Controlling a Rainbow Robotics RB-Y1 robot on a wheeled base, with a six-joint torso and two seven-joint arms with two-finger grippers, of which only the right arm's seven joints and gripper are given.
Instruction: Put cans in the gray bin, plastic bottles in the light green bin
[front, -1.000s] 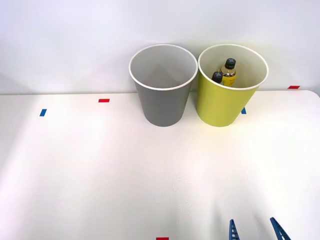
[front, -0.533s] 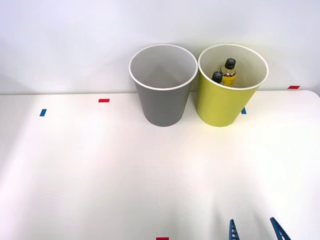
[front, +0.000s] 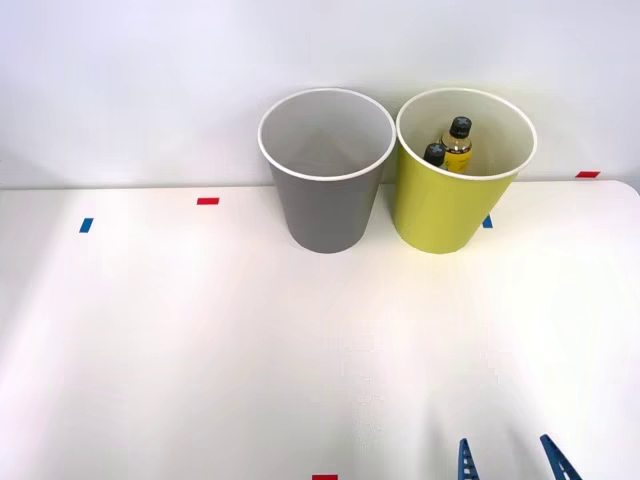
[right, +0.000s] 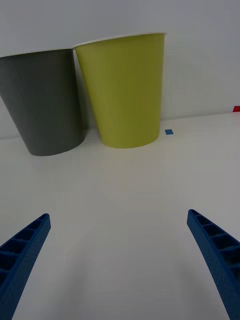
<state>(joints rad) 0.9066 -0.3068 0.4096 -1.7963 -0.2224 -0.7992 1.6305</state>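
The gray bin (front: 326, 190) stands at the back of the white table, and nothing is visible inside it from the front. Right beside it is the light green bin (front: 455, 205). Two plastic bottles with dark caps (front: 456, 140) stand inside the green one, and the taller has a gold neck. My right gripper (front: 510, 458) hovers low at the table's near edge, open and holding nothing, well in front of both bins. In the right wrist view the gray bin (right: 45, 105) and the light green bin (right: 126, 92) stand ahead of my open right gripper (right: 120, 250). No cans are in view.
Small red (front: 207, 201) and blue (front: 86, 225) tape marks dot the white table (front: 200, 340). A red mark (front: 325, 477) sits at the near edge and another red mark (front: 587, 174) at the far right. A pale wall rises close behind the bins.
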